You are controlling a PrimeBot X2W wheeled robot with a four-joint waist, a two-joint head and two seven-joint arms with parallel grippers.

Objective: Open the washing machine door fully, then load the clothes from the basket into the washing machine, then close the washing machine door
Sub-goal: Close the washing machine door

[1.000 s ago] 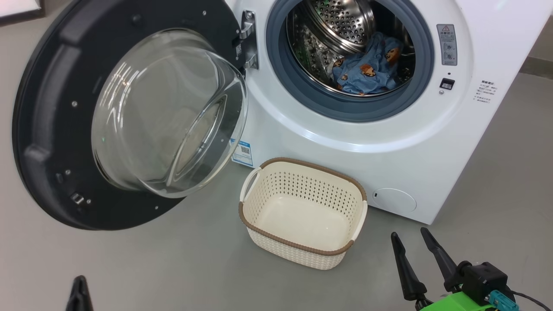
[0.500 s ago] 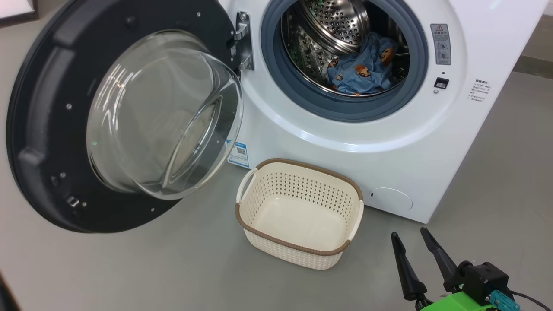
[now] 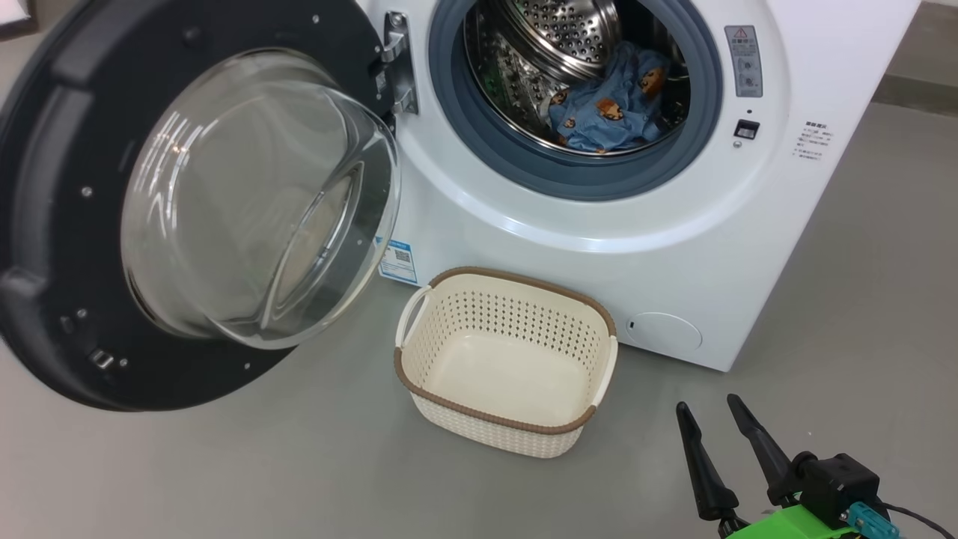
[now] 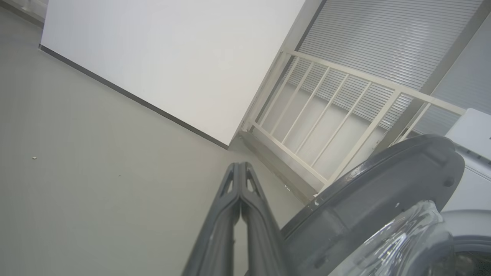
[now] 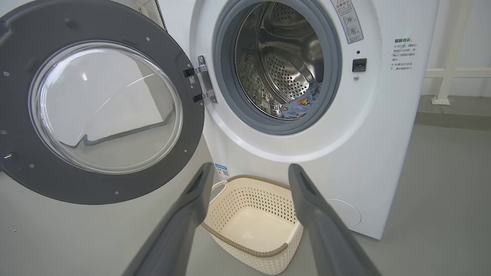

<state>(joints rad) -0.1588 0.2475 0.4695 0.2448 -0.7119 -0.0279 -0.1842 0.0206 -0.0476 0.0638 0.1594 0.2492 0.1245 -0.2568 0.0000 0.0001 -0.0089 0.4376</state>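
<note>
The washing machine door (image 3: 202,202) is swung wide open to the left of the washing machine (image 3: 599,254), hung on the hinge at the left edge of the round opening. Its inner face is turned toward the head camera, and the clear glass bowl bulges forward and to the right. The clothes (image 3: 599,112) are lying inside the steel drum, low and a little right of its middle, as a crumpled blue heap.

The basket (image 3: 486,414) is placed upright on the grey floor (image 3: 299,464), just in front of the machine and below the opening. Its long axis is laid roughly along the machine's front, slightly turned. Its bare cream bottom is seen.

The right end effector (image 3: 706,404) is released, the fingers spread wide. It is held above the floor to the right of the basket and is pointed toward the machine.

The left end effector (image 4: 239,168) is clenched, the two fingers pressed together. It is seen just beside the dark outer rim of the door; whether the rim is touched cannot be told. Behind it, a white wall (image 4: 172,57) and a pale railing (image 4: 326,126) are seen.
</note>
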